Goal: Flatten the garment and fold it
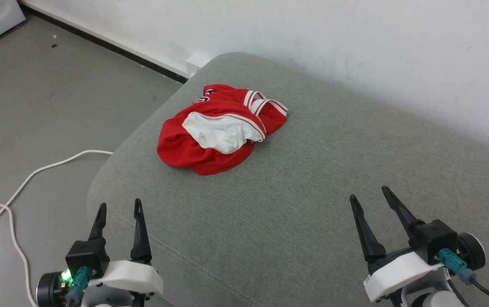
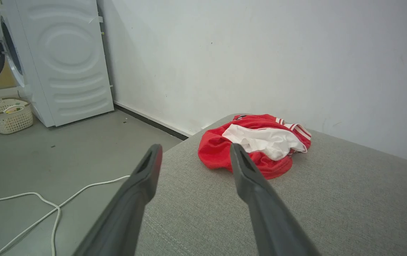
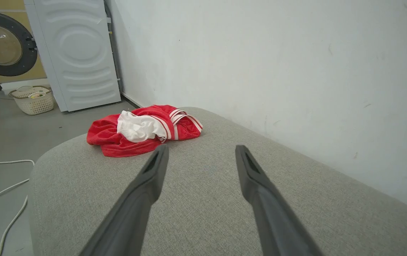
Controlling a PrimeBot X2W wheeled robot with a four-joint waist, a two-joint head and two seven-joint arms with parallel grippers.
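Jersey (image 1: 221, 132) lies beyond left hand (image 1: 119, 203) and right hand (image 1: 368, 192).

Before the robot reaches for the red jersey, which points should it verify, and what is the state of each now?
1. Left gripper open and empty: ok.
2. Right gripper open and empty: ok.
3. Garment wholly on the grey cushion: ok.
4. Garment flat: not ok; it is crumpled, with the white inside showing.
5. Hem corners easy to find: cannot tell; they are hidden in the folds.
6. White cable on the floor apart from the garment: ok.

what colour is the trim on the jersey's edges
White with red stripes on the garment, clearest in the head view.
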